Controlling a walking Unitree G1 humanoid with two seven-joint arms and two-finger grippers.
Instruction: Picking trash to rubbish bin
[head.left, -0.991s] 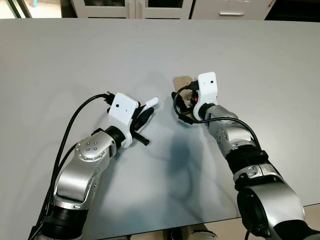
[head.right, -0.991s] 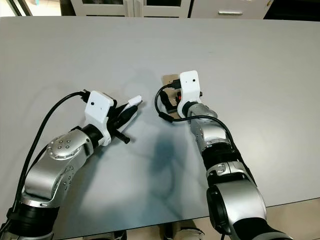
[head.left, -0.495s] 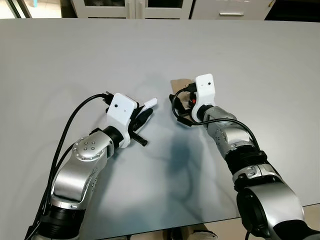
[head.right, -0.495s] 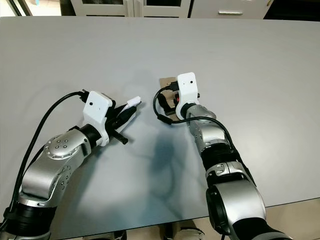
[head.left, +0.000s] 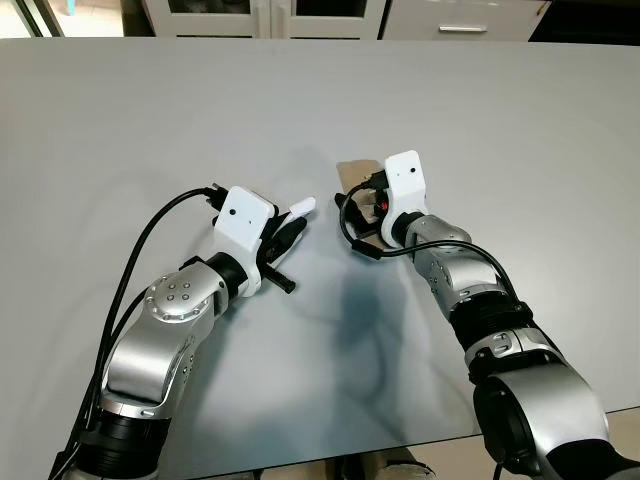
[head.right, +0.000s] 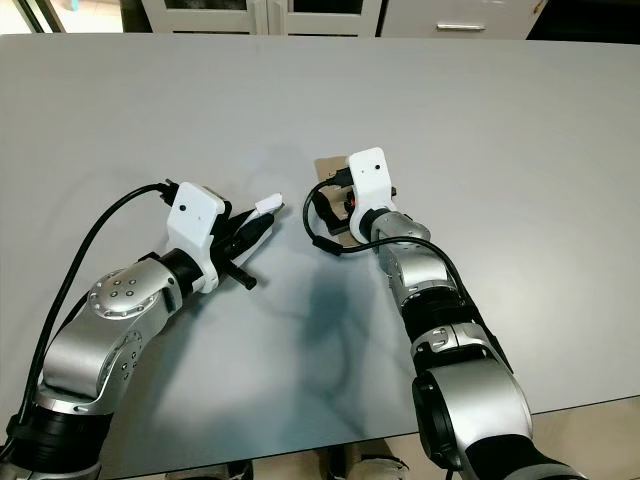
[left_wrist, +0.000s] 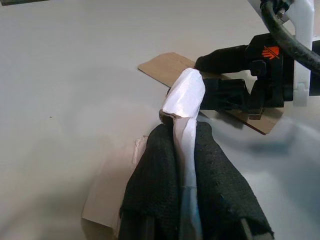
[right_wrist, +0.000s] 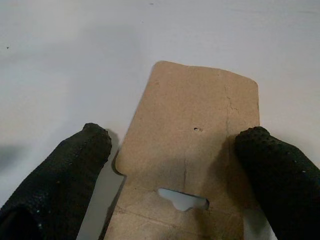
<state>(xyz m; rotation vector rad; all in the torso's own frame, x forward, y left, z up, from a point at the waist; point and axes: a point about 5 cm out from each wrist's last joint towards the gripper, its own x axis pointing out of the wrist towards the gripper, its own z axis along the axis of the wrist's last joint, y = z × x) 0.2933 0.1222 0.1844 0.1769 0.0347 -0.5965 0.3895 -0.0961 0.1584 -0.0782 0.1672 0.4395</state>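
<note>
**Right gripper lining up on cardboard scrap**

Left gripper is clenched on a white paper scrap, held just above the grey bench. Right gripper is spread wide, fingers either side of a flat brown cardboard tag lying on the bench mid-surface. Step in hand: grabbing 2nd piece of trash. Next, prob. lower, pinch an edge — flat card, hard to lift. Then carry both to bin.

Two grippers over grey table
</note>
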